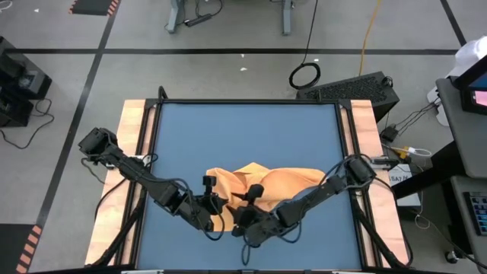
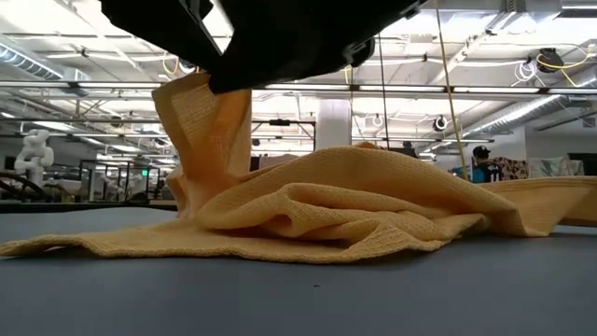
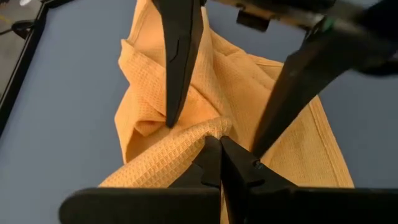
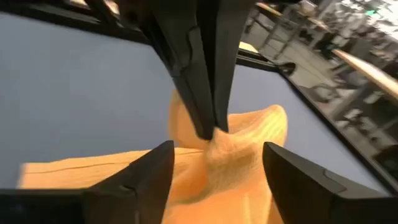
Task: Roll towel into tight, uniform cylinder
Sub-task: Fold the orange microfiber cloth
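The orange-yellow towel [image 1: 278, 186] lies crumpled on the blue table mat [image 1: 243, 137], near the middle. One part of it [image 2: 203, 121] is pulled up above the rest. My left gripper [image 3: 219, 146] comes from the table's left and is shut on that raised part. It also shows in the high view [image 1: 221, 209]. My right gripper [image 4: 217, 152] comes from the right and is open. Its two fingers stand on either side of the raised fold, close to the left gripper's fingertips. I cannot tell whether they touch the cloth. The white tag is not in view. My left gripper pinches a bunched fold of the towel [image 3: 208, 129] between its two shut fingers, with several layers gathered at their tips. The fingers [image 4: 208, 93] come from above, slanting down. The held fold is lifted, and the rest of the towel [image 2: 308, 219] lies slack on the mat.
Wooden strips [image 1: 133, 152] and black rails border the mat on the left and right. Bare blue mat lies on the far side of the towel. A person [image 2: 480, 161] shows far off in the room behind the table.
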